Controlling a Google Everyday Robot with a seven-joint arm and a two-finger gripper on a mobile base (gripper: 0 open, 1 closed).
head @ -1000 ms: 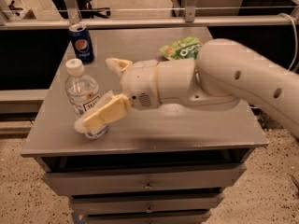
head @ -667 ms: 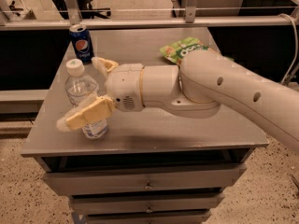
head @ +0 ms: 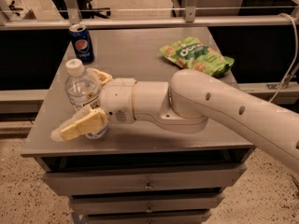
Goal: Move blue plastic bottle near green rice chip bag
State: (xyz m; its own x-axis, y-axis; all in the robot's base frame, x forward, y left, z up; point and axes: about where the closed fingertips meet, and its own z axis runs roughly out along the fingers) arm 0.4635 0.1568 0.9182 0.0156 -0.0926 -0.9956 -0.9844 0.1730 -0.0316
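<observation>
Camera view shows the released tool (head: 77, 104) straddling the upright blue plastic bottle (head: 82, 84).

Pepsi can (head: 81, 43): stands at the far left of the surface (head: 135, 45). Its blue side carries the round red, white and blue Pepsi emblem. No letters around the emblem can be made out.
green rice chip bag (head: 196, 55): lies at the far right. Large rounded white lettering runs across its green front, but the word cannot be read. Orange chip pictures sit beside the lettering.
blue plastic bottle (head: 79, 87): has a white label with dark print low on its side. The label is partly hidden and the print is too small to read.
tool (head: 80, 102): at the near left of the surface, with its fingers spread, one in front of the bottle's label and one behind the bottle.
</observation>
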